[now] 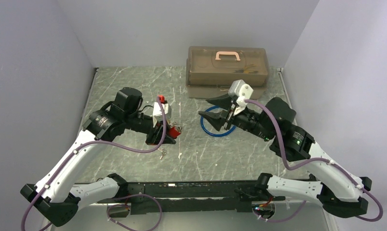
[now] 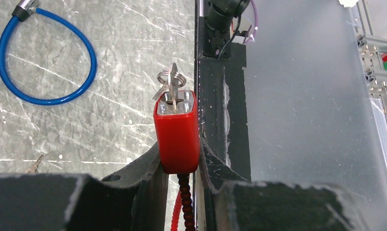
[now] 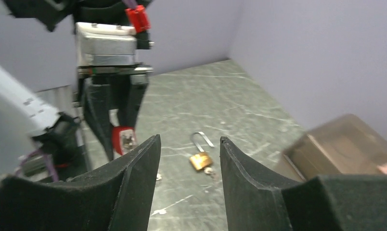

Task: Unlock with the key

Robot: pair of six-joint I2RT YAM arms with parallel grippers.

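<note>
A red padlock (image 2: 176,137) sits upright between the black fingers of my left gripper (image 2: 178,149), which is shut on its body. A silver key (image 2: 173,91) with a key ring stands in the keyhole on the lock's top face. A red beaded cable hangs below the lock. In the top view the left gripper (image 1: 166,134) holds the red padlock (image 1: 173,131) left of centre. My right gripper (image 1: 218,111) hovers to the right, apart from the lock, open and empty. From the right wrist, its open gripper (image 3: 189,140) frames the table, with the red padlock (image 3: 122,139) at the left.
A blue cable loop (image 1: 216,130) lies under the right gripper. A brown toolbox (image 1: 227,67) stands at the back. A brass padlock (image 3: 201,160) with raised shackle lies on the table. Loose keys (image 1: 161,153) lie below the left gripper. A black rail (image 1: 191,190) runs along the near edge.
</note>
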